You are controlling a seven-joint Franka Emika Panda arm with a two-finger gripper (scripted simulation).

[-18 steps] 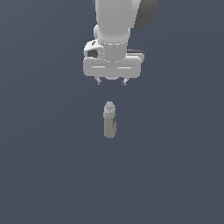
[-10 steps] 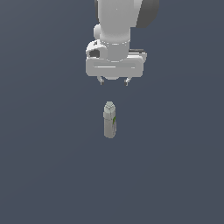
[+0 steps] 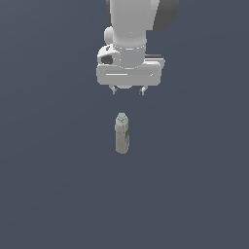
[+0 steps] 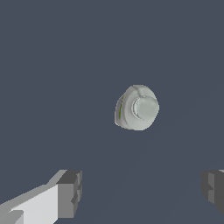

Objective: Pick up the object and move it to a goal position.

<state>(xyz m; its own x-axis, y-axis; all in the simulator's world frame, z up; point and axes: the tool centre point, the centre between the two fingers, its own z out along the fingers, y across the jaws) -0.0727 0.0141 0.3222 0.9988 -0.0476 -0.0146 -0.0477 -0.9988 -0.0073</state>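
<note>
The object, a slim pale grey-white bottle (image 3: 122,133) with a capped neck and a small green label patch, stands upright on the dark grey floor. In the wrist view I see the bottle (image 4: 137,107) from above, its round cap facing the camera. My gripper (image 3: 128,91) hangs open and empty above the bottle, a little behind it, and does not touch it. In the wrist view the gripper (image 4: 142,188) has its dark fingertips (image 4: 70,188) wide apart, with the bottle outside the gap between them.
A plain dark grey floor (image 3: 58,194) surrounds the bottle. No other objects or edges show.
The gripper has shifted a little toward the exterior view's right, so it sits a bit further right of the bottle. The bottle has not moved.
</note>
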